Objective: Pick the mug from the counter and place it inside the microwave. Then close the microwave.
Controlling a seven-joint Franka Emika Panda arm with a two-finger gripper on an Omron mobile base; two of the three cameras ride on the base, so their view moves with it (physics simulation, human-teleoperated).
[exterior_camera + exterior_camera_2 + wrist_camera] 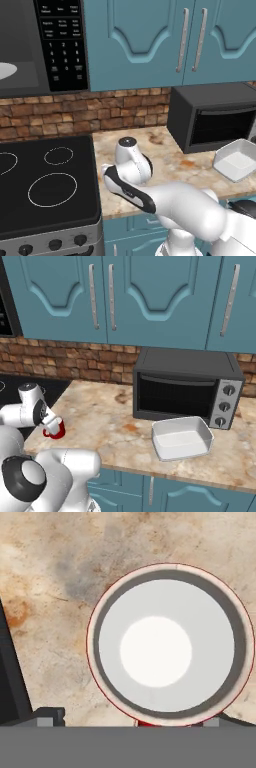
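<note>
Hand view: red mug (167, 644) seen straight down its white bore, upright on the speckled countertop (55, 577), so the tool (52, 422), fingers spread wide and holding nothing, is centred above the rim for a straddling grasp beside the stovetop (47, 185).

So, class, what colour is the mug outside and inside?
The mug is red outside, clearest in the right base view; white inside.

One mug (54, 429); one microwave (42, 45); one countertop oven (186, 387); one white tray (181, 437); one stovetop (47, 182); three stove rings
</note>
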